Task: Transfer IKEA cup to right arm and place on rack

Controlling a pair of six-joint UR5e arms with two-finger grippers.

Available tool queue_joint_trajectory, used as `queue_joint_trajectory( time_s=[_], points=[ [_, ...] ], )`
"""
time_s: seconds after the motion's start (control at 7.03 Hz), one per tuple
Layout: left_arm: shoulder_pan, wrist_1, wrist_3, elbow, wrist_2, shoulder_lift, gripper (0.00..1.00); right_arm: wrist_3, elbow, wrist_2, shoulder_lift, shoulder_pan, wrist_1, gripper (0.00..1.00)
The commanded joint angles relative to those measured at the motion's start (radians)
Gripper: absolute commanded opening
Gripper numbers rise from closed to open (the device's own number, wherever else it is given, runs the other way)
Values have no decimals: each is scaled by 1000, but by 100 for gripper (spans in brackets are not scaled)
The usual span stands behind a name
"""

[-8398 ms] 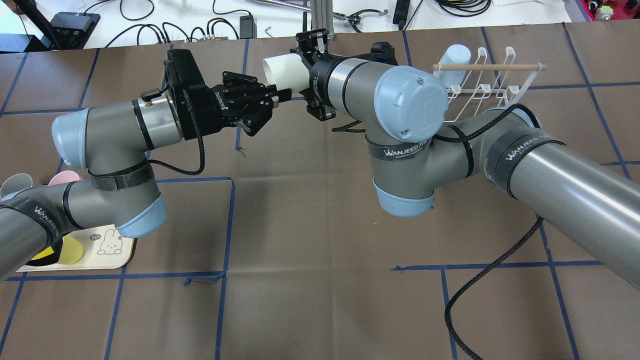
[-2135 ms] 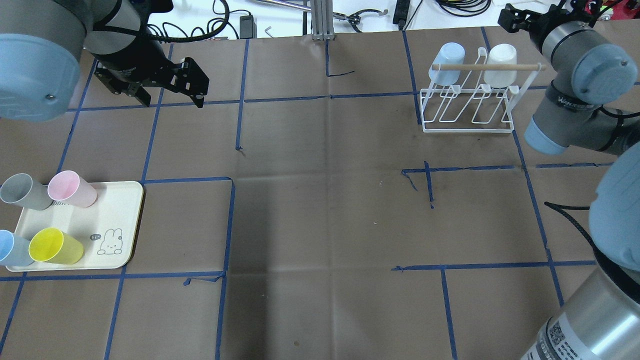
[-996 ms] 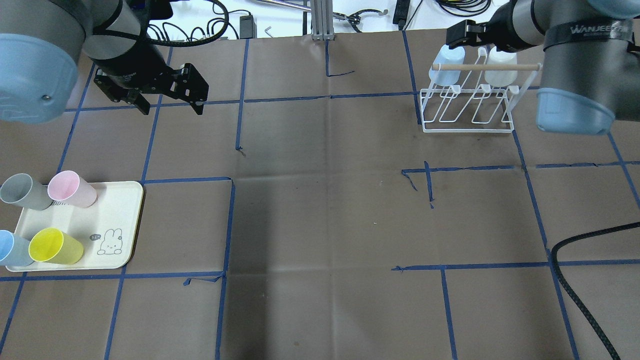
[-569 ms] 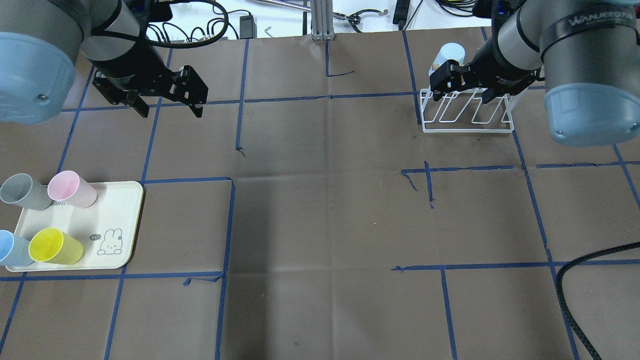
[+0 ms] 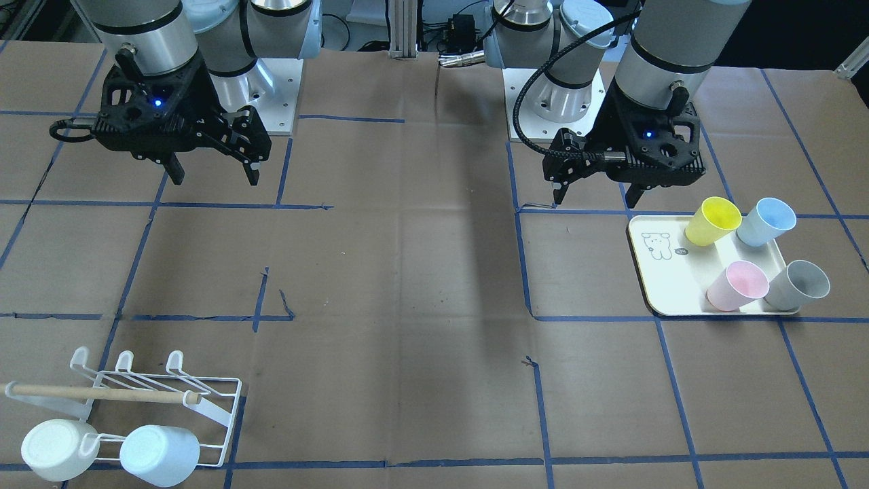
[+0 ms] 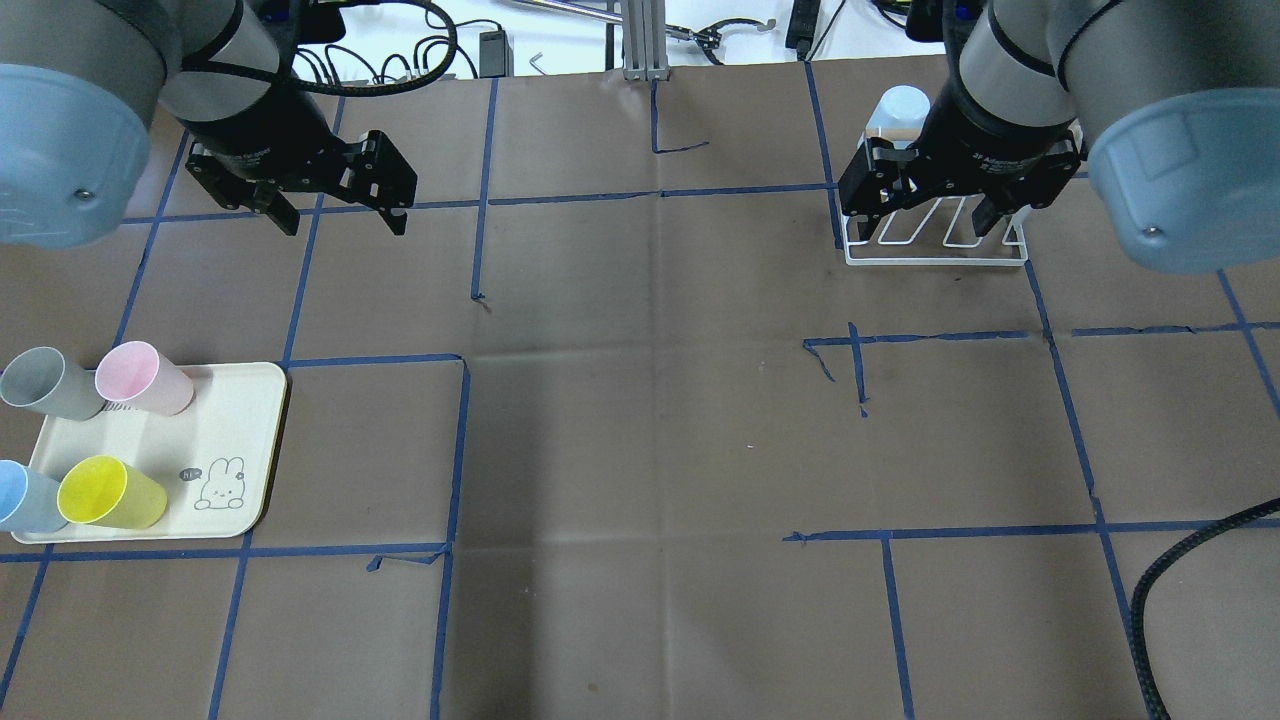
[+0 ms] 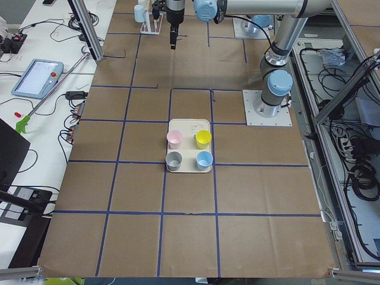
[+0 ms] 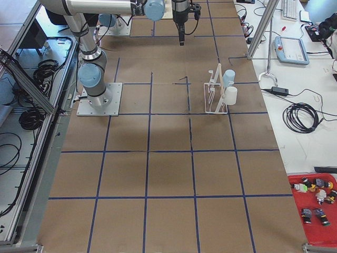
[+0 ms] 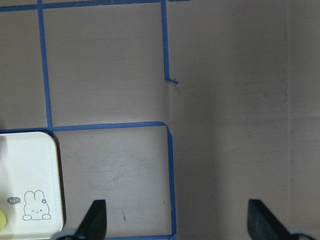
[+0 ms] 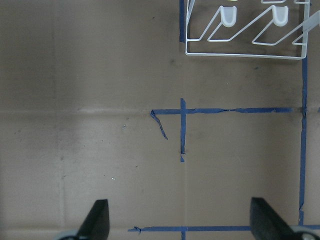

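The white IKEA cup [image 5: 51, 449] hangs upside down on the white wire rack [image 5: 204, 407], beside a light blue cup [image 5: 159, 454]. In the overhead view my right arm hides the white cup and only the blue one [image 6: 900, 105] shows. My right gripper [image 6: 932, 232] hovers open and empty above bare table short of the rack, seen in the right wrist view as rack wire [image 10: 245, 52] beyond the gripper [image 10: 180, 220]. Far from the rack, my left gripper [image 6: 344, 222] is open and empty over bare table.
A cream tray [image 6: 230, 430] at the near left holds yellow [image 6: 110, 492], pink [image 6: 145, 377], grey [image 6: 45, 382] and light blue [image 6: 20, 497] cups. Its corner [image 9: 30, 175] shows in the left wrist view. Blue tape lines cross the brown table.
The white cup went from my two grippers onto the rack. My right arm then swung from behind the rack to over bare table short of it. The left gripper opened and moved away.
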Motion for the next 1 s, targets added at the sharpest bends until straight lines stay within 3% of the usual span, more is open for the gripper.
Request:
queue_joint_trajectory(
  time_s=[0.0,0.85],
  points=[
    [0,4,2,-1,-2,-1,99,17,-6,2,-15,6,22,100],
    [0,13,2,-3,-1,-14,99,17,-4,3,-6,6,23,100]
  ],
)
